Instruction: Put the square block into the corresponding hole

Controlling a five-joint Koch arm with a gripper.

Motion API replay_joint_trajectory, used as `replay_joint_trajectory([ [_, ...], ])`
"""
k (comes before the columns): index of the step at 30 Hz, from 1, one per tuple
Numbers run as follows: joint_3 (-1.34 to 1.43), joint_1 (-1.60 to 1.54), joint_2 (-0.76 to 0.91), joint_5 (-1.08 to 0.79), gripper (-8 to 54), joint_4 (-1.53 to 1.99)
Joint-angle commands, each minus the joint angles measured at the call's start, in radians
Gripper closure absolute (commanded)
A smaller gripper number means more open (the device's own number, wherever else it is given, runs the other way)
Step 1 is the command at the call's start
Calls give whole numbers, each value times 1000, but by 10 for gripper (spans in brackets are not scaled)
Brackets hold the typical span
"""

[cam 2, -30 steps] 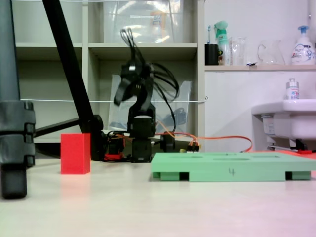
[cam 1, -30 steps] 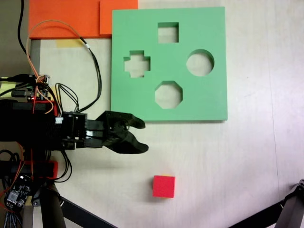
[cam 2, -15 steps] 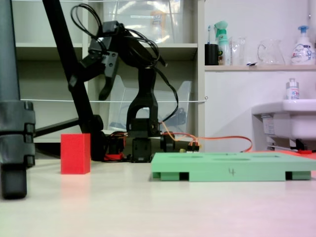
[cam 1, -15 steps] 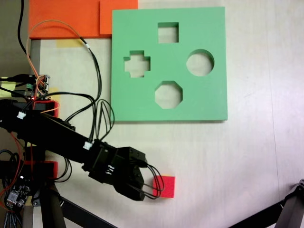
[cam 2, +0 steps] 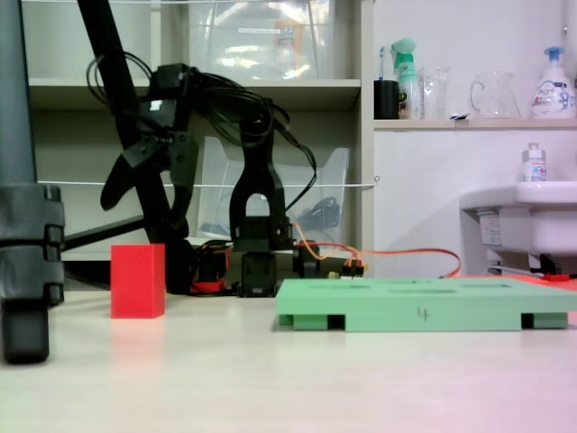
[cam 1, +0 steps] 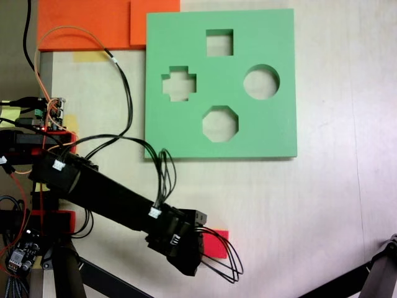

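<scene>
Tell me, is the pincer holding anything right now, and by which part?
Nothing is held. The pincer hangs open above the red cube, which sits untouched on the table.

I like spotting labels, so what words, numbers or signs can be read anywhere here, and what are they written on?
"4": handwritten on the front edge of the green foam board.
The labels on the spray bottle and the small bottle by the sink are too small and blurred to read.
</scene>
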Motion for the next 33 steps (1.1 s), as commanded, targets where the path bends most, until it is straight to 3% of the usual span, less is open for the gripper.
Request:
replay_joint_trajectory([
  [1, -60, -32, -6, 41, -63, -38],
  [31, 6, -23, -252, 67, -62, -176],
  [32, 6, -34, -264, 67, -58, -176],
  [33, 9, -43, -276, 71, 9, -173],
])
